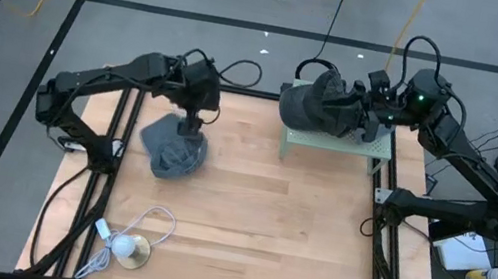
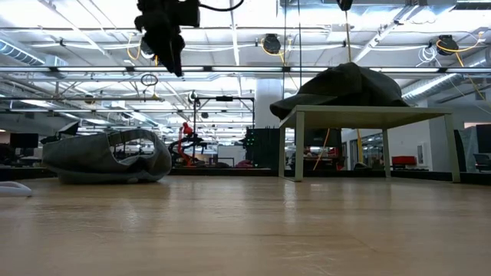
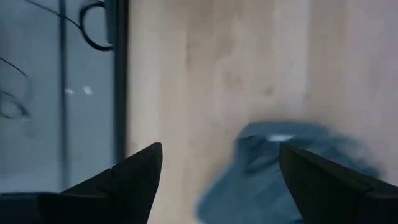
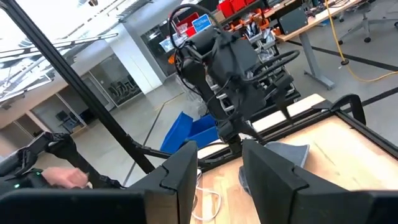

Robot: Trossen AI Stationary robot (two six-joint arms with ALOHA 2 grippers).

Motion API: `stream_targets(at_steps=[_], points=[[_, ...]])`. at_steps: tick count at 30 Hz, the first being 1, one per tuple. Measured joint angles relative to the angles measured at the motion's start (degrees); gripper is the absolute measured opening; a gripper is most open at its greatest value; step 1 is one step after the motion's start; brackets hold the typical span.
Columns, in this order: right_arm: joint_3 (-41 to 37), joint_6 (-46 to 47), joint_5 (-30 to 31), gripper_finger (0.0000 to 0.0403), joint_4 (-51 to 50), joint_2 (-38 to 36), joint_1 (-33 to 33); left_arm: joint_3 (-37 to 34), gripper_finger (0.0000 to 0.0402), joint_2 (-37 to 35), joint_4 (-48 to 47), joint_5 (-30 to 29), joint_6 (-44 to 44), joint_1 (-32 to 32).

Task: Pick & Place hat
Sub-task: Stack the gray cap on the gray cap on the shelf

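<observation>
Left tool (image 1: 193, 122) wide open, hovering right above the grey hat (image 1: 173, 150) crumpled on the tabletop (image 1: 265, 223). Right tool (image 1: 368, 109) half-closed well above the dark hat (image 1: 316, 103) on the small stand (image 1: 334, 144); grip empty.

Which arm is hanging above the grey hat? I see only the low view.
Observer: It is the left arm. In the high view the left gripper is directly over the grey hat.
Operator: Does it hold the hat?
Observer: No. In the left wrist view its fingers stand wide apart with nothing between them, and the hat lies on the table below.
Operator: Where is the right arm?
Observer: The high view shows the right gripper well above the dark hat, which lies on the small stand at the table's far right.
</observation>
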Motion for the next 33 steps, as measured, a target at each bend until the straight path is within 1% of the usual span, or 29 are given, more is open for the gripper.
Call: stream_targets(at_steps=[5,11,15,19,25,29,33], points=[[0.0,-0.11,0.22,0.0119,0.0,0.0,0.0,0.0,0.0307,0.0,-0.93,-3.41,12.93,2.87],[0.0,-2.09,0.24,0.0118,0.15,0.07,-0.02,-0.02,0.0306,1.27,-3.36,-3.69,24.07,5.79],[0.0,-3.22,0.24,0.0116,1.28,0.19,-0.02,0.02,0.0313,2.78,-3.86,-2.69,26.09,7.12],[-0.36,-6.04,0.24,0.0116,1.8,0.21,-0.02,0.0,0.0316,6.6,-6.02,-2.23,26.12,8.65],[-3.87,-6.07,0.12,0.0115,2.51,0.24,-0.02,-0.02,0.0307,13.72,-9.19,-3.07,24.73,9.66],[-7.2,-5.5,0.04,0.0116,2.49,0.2,-0.02,-0.02,0.0303,17.81,-9.6,-2.33,26.12,9.6],[-9.64,-4.15,0.02,0.0116,2.54,0.2,-0.02,-0.02,0.0309,21.54,-12.2,-1.7,27.7,9.8]])
